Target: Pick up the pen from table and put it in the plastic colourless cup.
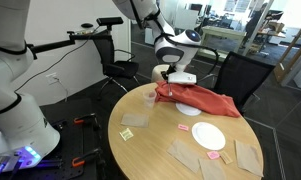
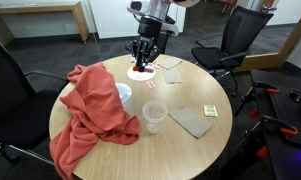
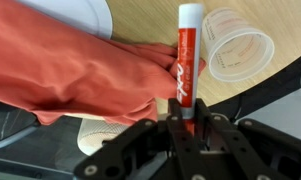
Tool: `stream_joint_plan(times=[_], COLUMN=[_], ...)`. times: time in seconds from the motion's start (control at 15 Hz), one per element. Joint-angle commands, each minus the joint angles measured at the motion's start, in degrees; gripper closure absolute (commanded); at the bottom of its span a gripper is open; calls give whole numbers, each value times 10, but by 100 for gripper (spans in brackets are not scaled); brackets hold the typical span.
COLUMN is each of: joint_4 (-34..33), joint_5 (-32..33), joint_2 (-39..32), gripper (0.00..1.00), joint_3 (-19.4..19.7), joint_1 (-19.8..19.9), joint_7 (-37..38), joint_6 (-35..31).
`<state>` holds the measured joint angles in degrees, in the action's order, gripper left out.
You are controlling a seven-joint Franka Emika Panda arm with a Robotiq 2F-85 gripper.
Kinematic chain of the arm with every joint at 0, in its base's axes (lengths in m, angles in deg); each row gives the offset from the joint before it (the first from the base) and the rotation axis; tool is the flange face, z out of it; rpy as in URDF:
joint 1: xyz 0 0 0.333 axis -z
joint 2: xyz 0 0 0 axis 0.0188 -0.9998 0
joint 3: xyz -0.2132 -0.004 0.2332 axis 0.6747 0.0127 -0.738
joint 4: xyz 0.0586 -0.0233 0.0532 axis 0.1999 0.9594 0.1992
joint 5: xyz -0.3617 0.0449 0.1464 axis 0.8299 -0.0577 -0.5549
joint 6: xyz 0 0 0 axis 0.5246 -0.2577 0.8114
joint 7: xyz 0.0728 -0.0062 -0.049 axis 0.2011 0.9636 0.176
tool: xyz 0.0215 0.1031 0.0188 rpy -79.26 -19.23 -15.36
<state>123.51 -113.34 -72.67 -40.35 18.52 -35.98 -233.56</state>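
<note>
Clamping gripper (image 3: 186, 116) on pen (image 3: 185, 55), white end pointing away, crossing red cloth (image 3: 80, 75) edge over table (image 3: 140, 25). Noting plastic colourless cup (image 3: 238, 55) just beside pen, standing upright on table, empty; holding pen outside cup.

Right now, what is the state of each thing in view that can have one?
hand: shut on the pen.
pen: gripped, not yet in the plastic colourless cup.
plastic colourless cup: upright, empty.
red cloth: crumpled in a heap.
white plate: empty.
</note>
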Motion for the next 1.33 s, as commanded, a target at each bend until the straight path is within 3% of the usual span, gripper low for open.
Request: stream_joint_plan(times=[0.0,0.33,0.67,1.0,1.27], joint_4=[12,0,-13,-25,-24], joint_5=[-89,-202,-265,-302,-300], joint_2=[21,23,18,10,1], gripper=[95,95,95,95,95], joint_3=[-19,15,74,125,147], joint_1=[27,18,-8,-37,-63], joint_7=[-104,-218,-287,-331,-383], joint_6=[48,154,269,364,384])
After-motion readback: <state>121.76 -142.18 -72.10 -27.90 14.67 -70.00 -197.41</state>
